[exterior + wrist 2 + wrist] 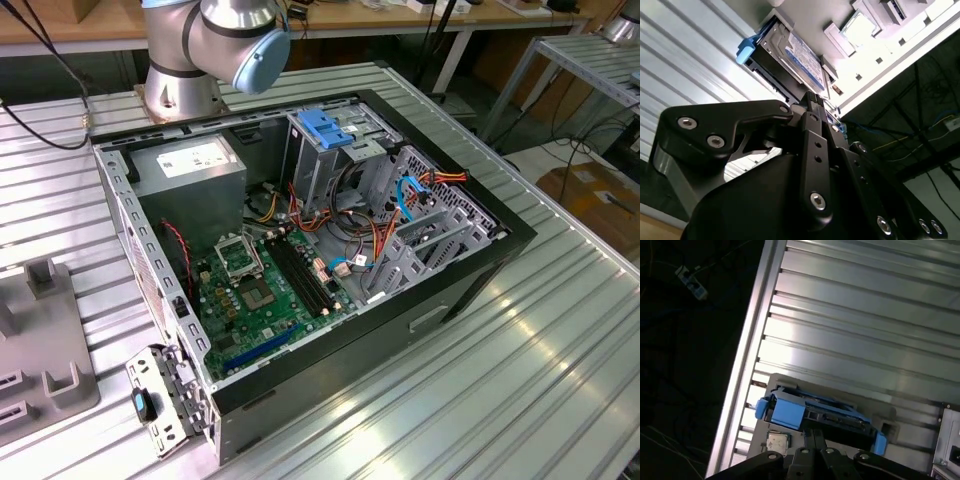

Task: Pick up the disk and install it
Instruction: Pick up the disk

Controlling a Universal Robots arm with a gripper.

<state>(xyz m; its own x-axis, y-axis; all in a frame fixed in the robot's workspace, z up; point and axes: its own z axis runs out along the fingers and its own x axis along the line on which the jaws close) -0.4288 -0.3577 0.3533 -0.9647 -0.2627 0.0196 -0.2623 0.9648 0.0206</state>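
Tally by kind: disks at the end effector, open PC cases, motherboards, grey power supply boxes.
Disk in a blue carrier, at the end effector: 0
Open PC case: 1
Motherboard: 1
Grey power supply box: 1
Total: 3
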